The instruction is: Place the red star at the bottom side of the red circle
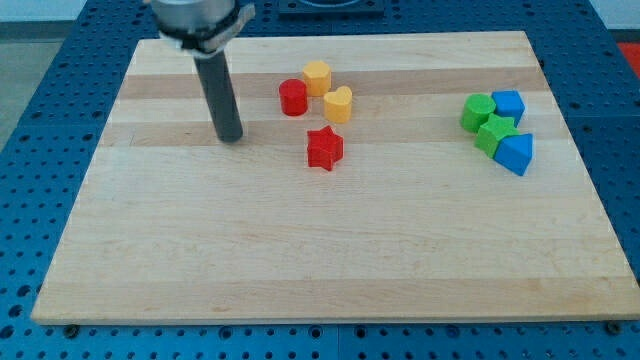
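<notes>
The wooden counter (330,250) is seen lying on a blue perforated base (30,120). Toward the view's left, the dark rod is seen standing upright, and my tip (231,138) is set down on the counter, well apart from every block. No jawed end effector is carried by the arm, so nothing is held and no opening can be told. To the right of my tip, near the view's top centre, the red circle (293,98) is found, with a yellow hexagon-like block (317,76) just beside it at its upper right and a yellow heart (338,104) close on its right. The red star (324,148) is placed below and slightly to the right of the red circle, near it but not touching. At the view's right a tight cluster is formed by two green blocks (478,112) (494,134) and two blue blocks (509,104) (516,153), whose exact shapes cannot be made out
</notes>
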Tool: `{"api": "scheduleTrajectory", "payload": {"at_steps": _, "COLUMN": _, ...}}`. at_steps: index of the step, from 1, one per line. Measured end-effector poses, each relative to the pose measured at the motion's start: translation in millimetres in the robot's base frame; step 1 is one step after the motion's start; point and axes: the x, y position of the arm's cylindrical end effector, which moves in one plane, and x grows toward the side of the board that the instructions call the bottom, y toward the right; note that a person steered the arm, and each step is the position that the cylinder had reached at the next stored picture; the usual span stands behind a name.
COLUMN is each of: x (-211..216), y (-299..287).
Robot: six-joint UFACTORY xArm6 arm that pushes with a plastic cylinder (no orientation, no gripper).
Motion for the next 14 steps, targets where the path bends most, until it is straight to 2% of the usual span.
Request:
{"api": "scheduleTrajectory", "payload": {"at_steps": 1, "x": 50, "y": 0}}
{"api": "scheduleTrajectory", "payload": {"at_steps": 2, "x": 82, "y": 32}}
{"api": "scheduleTrajectory", "payload": {"at_steps": 3, "x": 90, "y": 89}}
{"api": "scheduleTrajectory", "payload": {"at_steps": 5, "x": 69, "y": 144}}
{"api": "scheduleTrajectory", "payload": {"at_steps": 6, "x": 51, "y": 152}}
{"api": "scheduleTrajectory", "payload": {"at_steps": 8, "x": 27, "y": 141}}
{"api": "scheduleTrajectory", "payload": {"at_steps": 10, "x": 27, "y": 104}}
{"api": "scheduleTrajectory", "payload": {"at_steps": 14, "x": 3, "y": 103}}
